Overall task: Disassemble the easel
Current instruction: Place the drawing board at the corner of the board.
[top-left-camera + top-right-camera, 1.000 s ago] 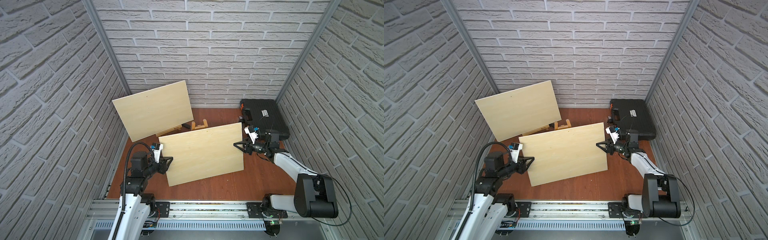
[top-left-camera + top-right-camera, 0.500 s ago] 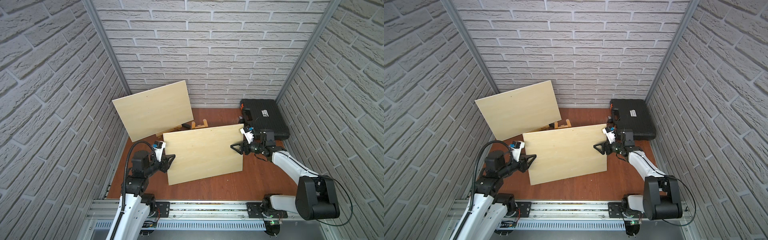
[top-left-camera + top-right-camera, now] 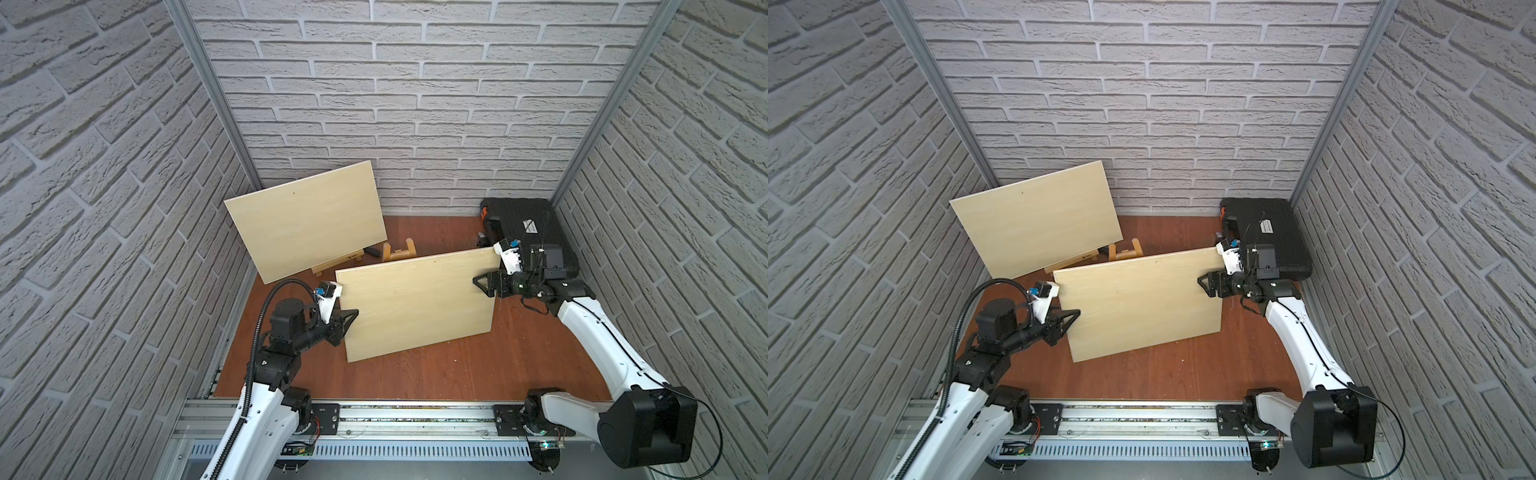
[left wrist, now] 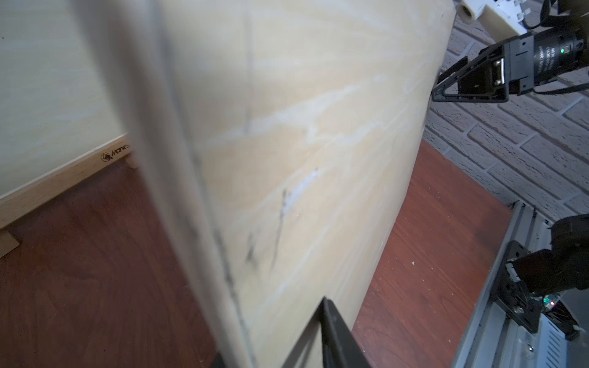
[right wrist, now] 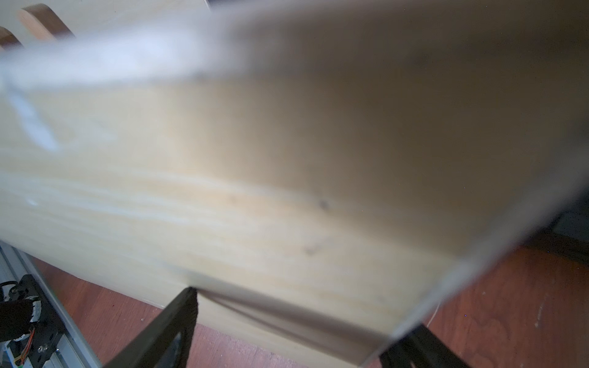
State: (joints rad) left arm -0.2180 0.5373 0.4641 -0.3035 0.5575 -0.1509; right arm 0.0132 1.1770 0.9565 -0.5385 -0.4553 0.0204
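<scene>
In both top views the front board (image 3: 419, 307) stands farther back and more level than a second ago, its top edge now just in front of the easel (image 3: 399, 251), which carries the back board (image 3: 305, 220). The left tool (image 3: 353, 313) is clamped on its left edge. The right tool (image 3: 478, 282) straddles its right edge, beside the black case (image 3: 528, 224).

The left wrist view adds the easel's ledge standing on the counter (image 4: 79, 270).

The right wrist view alone shows that tool's fingers (image 5: 172, 325) spread wide, with the board between them.
</scene>
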